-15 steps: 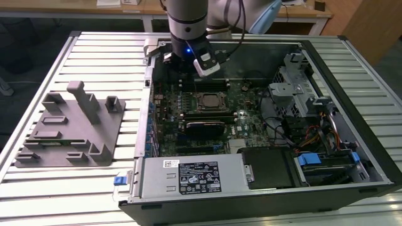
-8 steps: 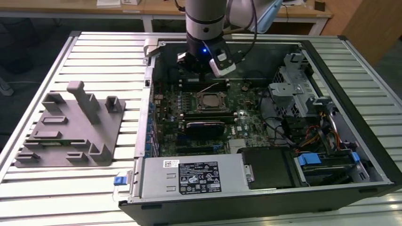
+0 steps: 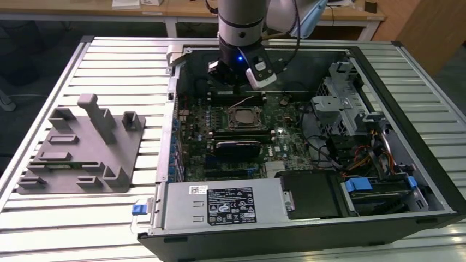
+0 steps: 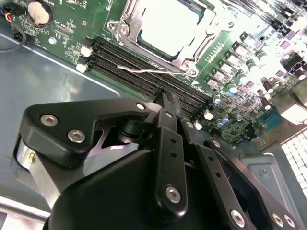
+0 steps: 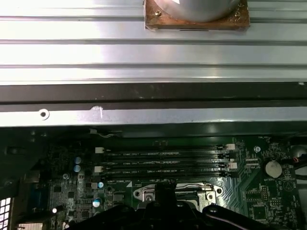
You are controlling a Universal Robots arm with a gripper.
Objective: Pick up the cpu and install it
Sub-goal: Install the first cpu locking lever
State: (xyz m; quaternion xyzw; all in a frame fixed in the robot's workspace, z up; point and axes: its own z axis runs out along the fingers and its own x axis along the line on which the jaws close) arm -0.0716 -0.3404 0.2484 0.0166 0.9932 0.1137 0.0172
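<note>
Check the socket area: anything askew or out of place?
Only the thin wire lever beside the socket: it lies loose along the memory slots, apparently unlatched. The cpu looks flat in its frame.

the exterior view is lit evenly from overhead: the slatted metal table (image 3: 109, 60) reads pale and bright, while the inside of the computer case (image 3: 291, 237) sits darker, shaded by its own walls. a small blue light (image 3: 239, 56) glows on the arm. in the second wrist view hard glare bleaches the cpu (image 4: 165, 26) to plain white and washes out the motherboard (image 4: 249, 62) beside it. in the first wrist view the table's slats shine in bright bands above a dim, murky board.
</note>
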